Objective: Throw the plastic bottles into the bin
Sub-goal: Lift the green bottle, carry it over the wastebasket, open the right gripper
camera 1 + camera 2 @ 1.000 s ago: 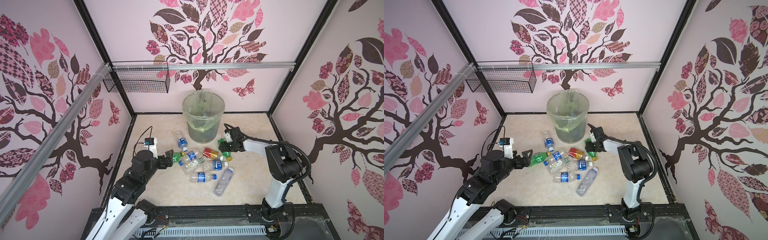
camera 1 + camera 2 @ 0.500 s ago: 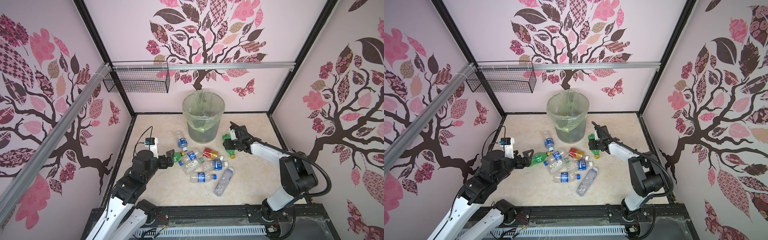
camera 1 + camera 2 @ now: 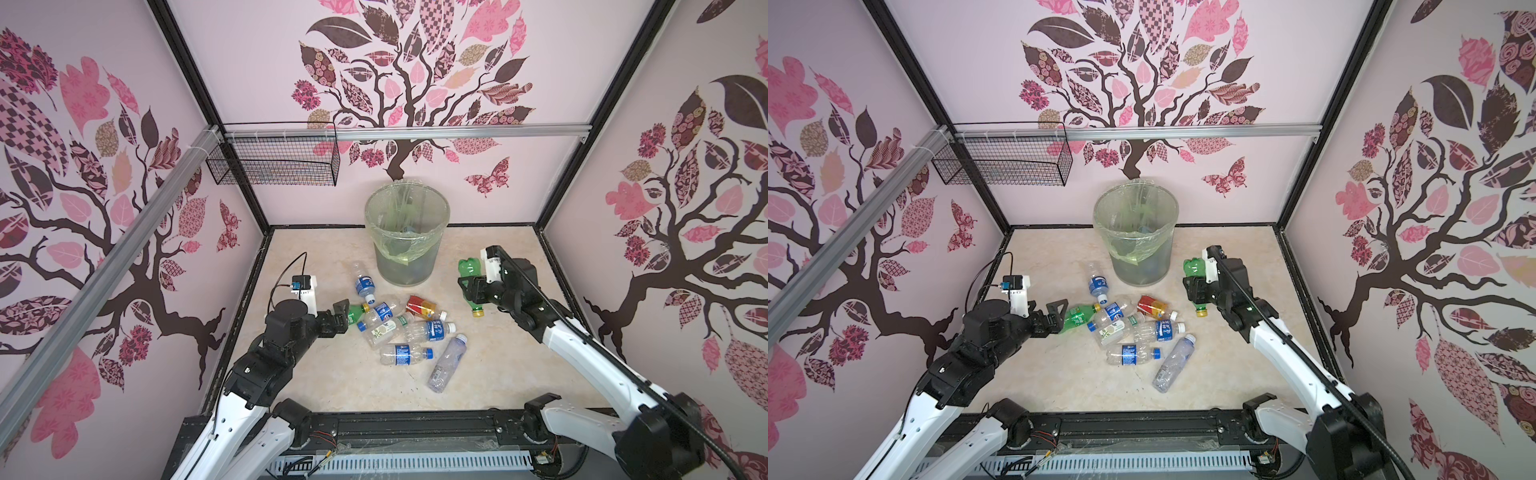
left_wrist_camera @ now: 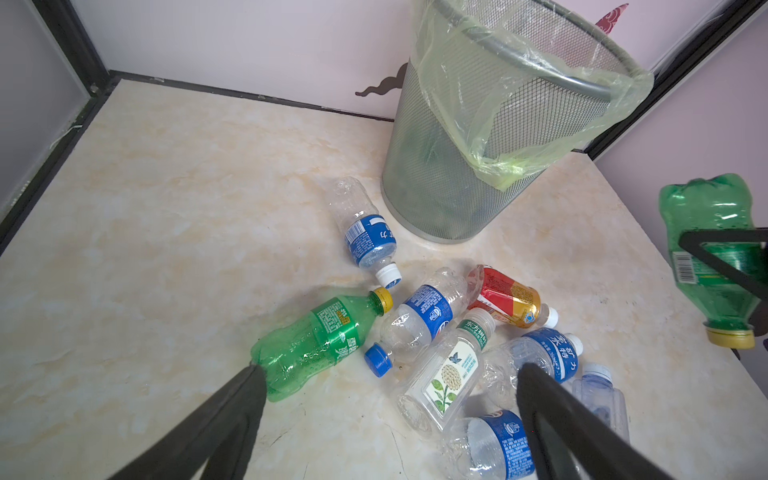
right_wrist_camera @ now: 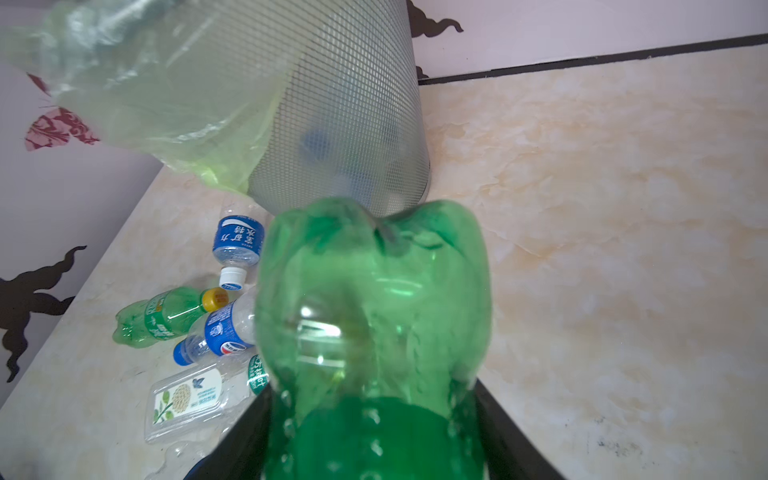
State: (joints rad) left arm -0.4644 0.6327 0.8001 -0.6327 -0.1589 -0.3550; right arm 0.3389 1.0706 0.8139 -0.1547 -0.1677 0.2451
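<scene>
The bin (image 3: pixel 403 270) (image 3: pixel 1142 270), grey mesh with a pale green liner, stands at the back middle of the floor. Just right of it my right gripper (image 3: pixel 471 286) (image 3: pixel 1198 286) (image 5: pixel 374 415) is shut on a green bottle (image 3: pixel 470 268) (image 5: pixel 374 299), held cap down above the floor. Several plastic bottles lie in a pile in front of the bin: clear ones with blue labels (image 3: pixel 405 355), a red-yellow one (image 3: pixel 420 306), a green one (image 3: pixel 356 312) (image 4: pixel 316 340). My left gripper (image 3: pixel 343 313) (image 4: pixel 390 390) stands open well above that green bottle's base.
A black wire basket (image 3: pixel 274 162) hangs from the aluminium rail at the back left. Pink walls and a black frame close the floor on three sides. Some bottles show dimly through the bin's mesh (image 5: pixel 353 124) in the right wrist view.
My right gripper has lifted the green bottle off the floor and drawn it slightly right, away from the pile. The left arm stays put, its jaws a little wider.
</scene>
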